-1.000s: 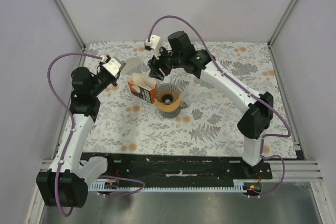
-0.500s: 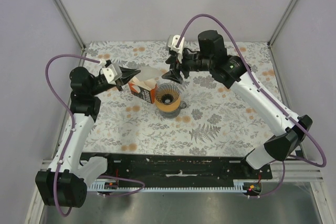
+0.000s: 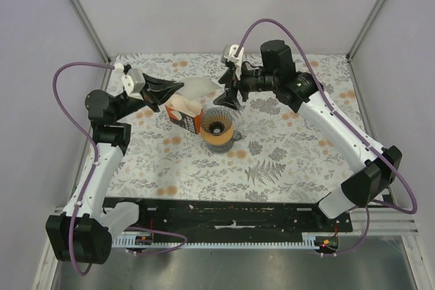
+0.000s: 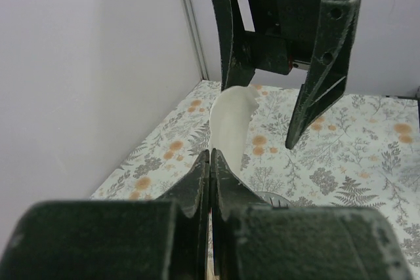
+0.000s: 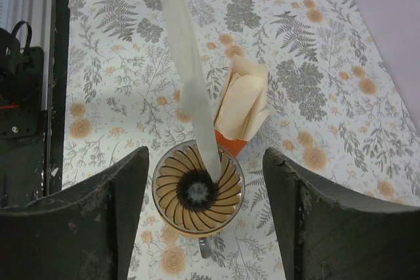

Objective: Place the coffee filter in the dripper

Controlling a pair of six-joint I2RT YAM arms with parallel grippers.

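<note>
My left gripper (image 3: 177, 87) is shut on one edge of the white coffee filter (image 3: 198, 87) and holds it in the air above the orange carton, pointing right. In the left wrist view the filter (image 4: 233, 119) stands edge-on beyond my shut left gripper (image 4: 210, 157). My right gripper (image 3: 228, 97) is open, just right of the filter's free end, and the left wrist view shows it (image 4: 259, 115) open beyond that end. The right wrist view looks down between the open right gripper (image 5: 205, 155) on the filter (image 5: 187, 63) and the ribbed dripper (image 5: 197, 188). The dripper (image 3: 217, 127) stands on the table, empty.
An orange carton (image 3: 185, 115) with cream papers stands just left of the dripper, touching or nearly touching it; it also shows in the right wrist view (image 5: 241, 106). The floral table cloth (image 3: 285, 147) lies between grey walls. A black rail (image 3: 224, 215) runs along the near edge.
My left gripper has lifted and turned, carrying the filter to the right above the carton. My right arm has swung right, its open gripper now beyond the filter's free end.
</note>
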